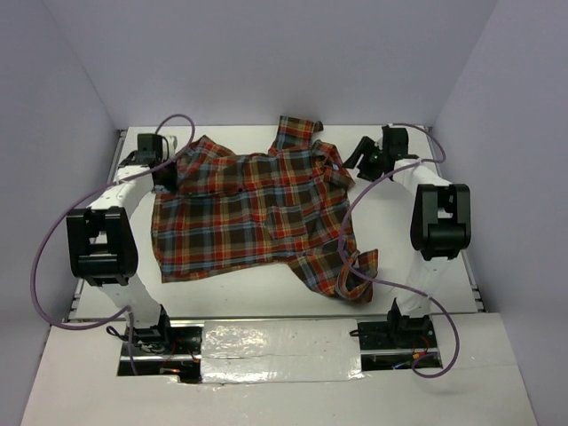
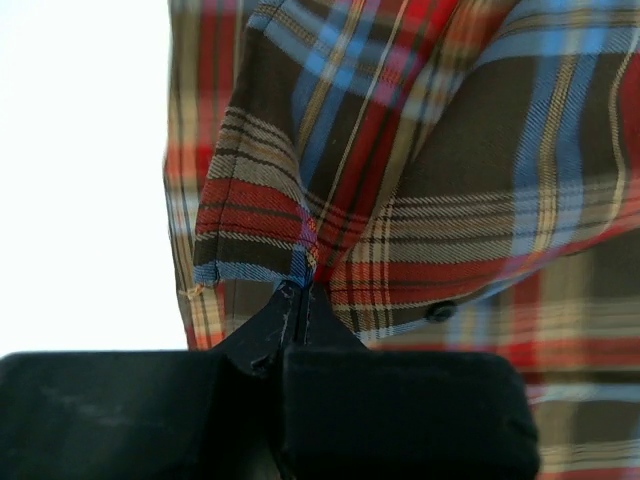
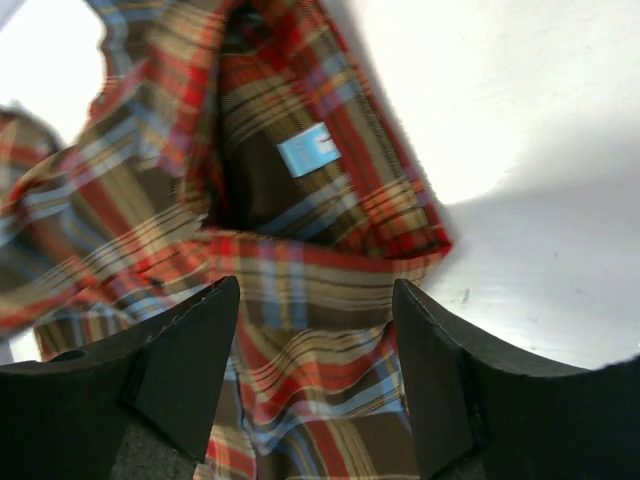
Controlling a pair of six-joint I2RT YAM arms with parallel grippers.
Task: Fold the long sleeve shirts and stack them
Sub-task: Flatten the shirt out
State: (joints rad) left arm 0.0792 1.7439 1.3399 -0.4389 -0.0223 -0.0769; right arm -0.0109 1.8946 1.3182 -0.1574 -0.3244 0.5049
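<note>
The shirt lies spread out across the middle of the white worktop. Its top part reaches close to the far edge. One sleeve runs down toward the near right and sits in a bunch. The pocket faces up.

I think the shirt is soft, light and floppy. It will bend and sag when lifted, and it will drag on the worktop, not slide like a hard thing. It will not break. Good spots to pinch look like the thick parts: the hem, the shoulder seams, the cuffs and the collar. A pinch on thin cloth in the middle may pull up only one layer.

The left tool is pressed together on a folded edge of the shirt, near the far left corner. A small dark button sits just beside that spot. The right tool has its fingers apart, with the collar and the blue neck label below it, near the far right corner. It holds nothing that I can see.

The worktop is flat and plain. Pale walls stand on three sides. Purple cables loop beside the arms, and one crosses the bunched sleeve.
</note>
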